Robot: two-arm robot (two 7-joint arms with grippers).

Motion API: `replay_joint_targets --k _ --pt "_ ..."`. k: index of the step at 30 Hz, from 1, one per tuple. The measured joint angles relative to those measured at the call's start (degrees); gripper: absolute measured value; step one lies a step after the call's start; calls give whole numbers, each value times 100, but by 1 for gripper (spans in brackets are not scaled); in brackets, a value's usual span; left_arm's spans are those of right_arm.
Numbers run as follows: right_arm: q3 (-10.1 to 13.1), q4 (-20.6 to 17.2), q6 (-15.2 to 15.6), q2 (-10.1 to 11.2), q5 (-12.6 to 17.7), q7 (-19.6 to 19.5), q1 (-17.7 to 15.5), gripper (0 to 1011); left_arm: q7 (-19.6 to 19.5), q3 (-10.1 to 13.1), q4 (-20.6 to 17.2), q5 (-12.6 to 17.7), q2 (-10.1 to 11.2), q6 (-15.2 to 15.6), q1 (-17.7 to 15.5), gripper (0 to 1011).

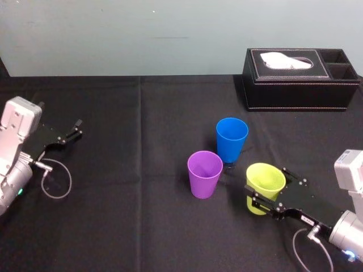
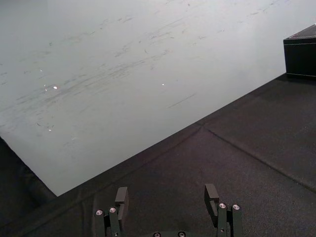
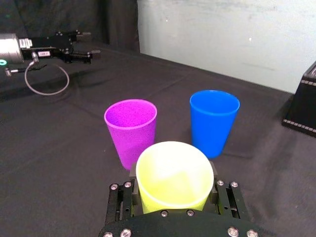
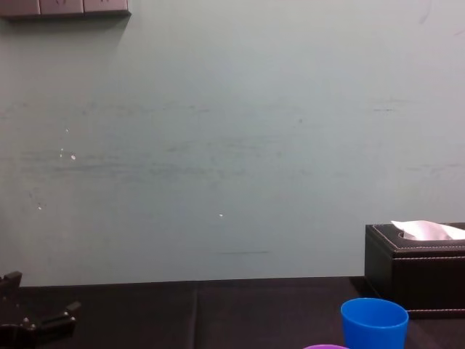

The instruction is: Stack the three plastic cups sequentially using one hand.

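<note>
The right gripper (image 3: 174,180) has its jaws clenched on the yellow-green cup (image 3: 174,173), one finger on each side of the wall below the rim; the cup is upright, mouth up, just beside the blue cup (image 1: 231,139) on the side nearer the robot and to its right; whether its base rests on the black tablecloth (image 1: 142,226) cannot be told.

Likely risks: the smooth, tapered wall could slide down out of the fingers once lifted; too hard a squeeze could bend the thin plastic so it will not nest; the blue cup and the purple cup (image 1: 204,173) are light and empty, so a low or off-centre pass could knock either one over; the purple cup stands just beside the blue cup, nearer the robot and to its left, leaving little room between them.

The right arm reaches in low from the robot's right, wrist roughly level, fingers pointing toward the blue cup.

The left gripper (image 1: 71,131) sits parked well to the left of the blue cup, jaws released and empty.

A black tissue box (image 1: 300,79) stands beyond the blue cup, to its right.
</note>
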Motion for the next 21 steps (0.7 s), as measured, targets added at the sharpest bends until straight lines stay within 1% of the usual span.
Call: replay_joint_targets --k 6,11,15,18,21 --pt "77 -210 150 30 -29 -77 24 752 0 0 0 0 0 0 0 1012" --pt "153 -432 392 42 -9 -167 99 752 0 0 0 0 0 0 0 1011" --pt "167 -564 605 54 11 -198 292 752 0 0 0 0 0 0 0 1011" --pt "142 -599 687 55 12 -199 441 752 0 0 0 0 0 0 0 1011" --pt "78 -612 808 17 19 -200 727 752 0 0 0 0 0 0 0 1011"
